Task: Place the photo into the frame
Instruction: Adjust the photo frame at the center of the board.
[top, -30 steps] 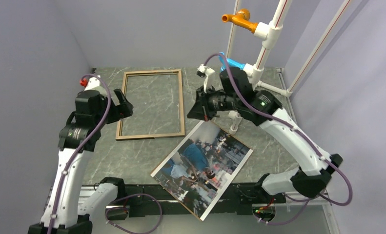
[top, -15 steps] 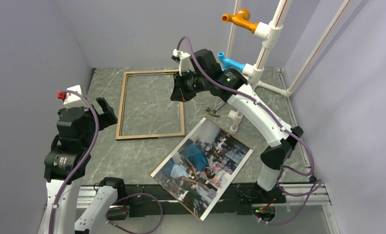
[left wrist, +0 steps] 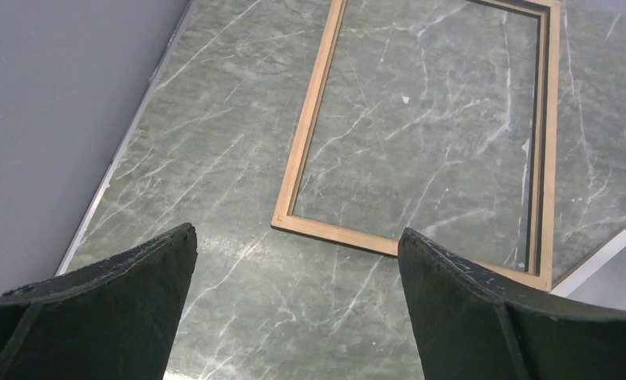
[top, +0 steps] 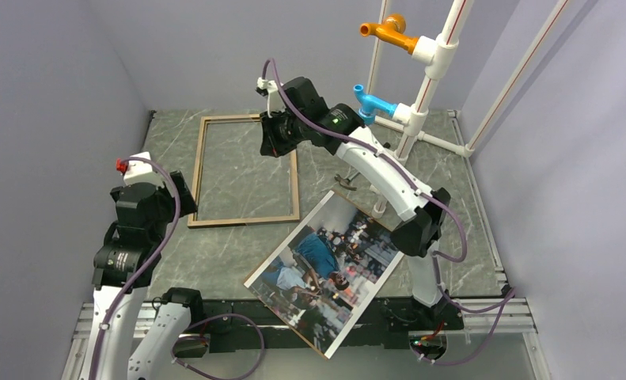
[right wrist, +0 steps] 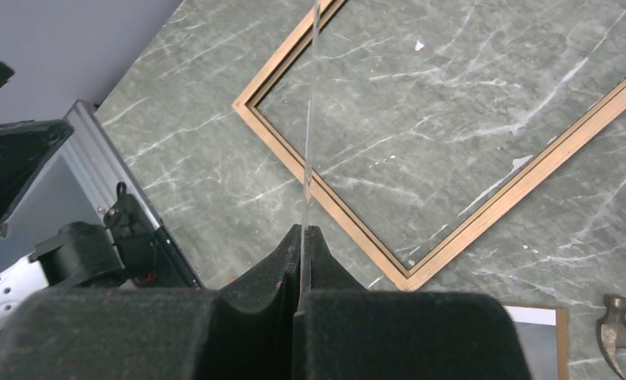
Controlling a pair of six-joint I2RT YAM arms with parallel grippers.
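Observation:
The frame (top: 197, 170) lies flat on the marble table, brown wood side up, and also shows in the left wrist view (left wrist: 309, 134) and the right wrist view (right wrist: 468, 226). The photo (top: 329, 269) lies face up at the table's near edge, overhanging it, apart from both grippers. My right gripper (top: 271, 138) hovers above the frame's far right part. In the right wrist view it (right wrist: 302, 229) is shut on a thin clear sheet (right wrist: 309, 119), seen edge-on and sticking out over the frame. My left gripper (top: 179, 190) is open and empty, left of the frame's near corner (left wrist: 297, 237).
A small hammer (top: 343, 184) lies right of the frame, also in the right wrist view (right wrist: 618, 321). A white pipe stand (top: 428, 87) with orange (top: 388, 32) and blue (top: 373, 101) fittings rises at the back right. Grey walls close in the left and back.
My right arm swung left and toward the back, carrying the clear sheet from beside the photo to above the frame. My left arm drew back and lower, away from the frame.

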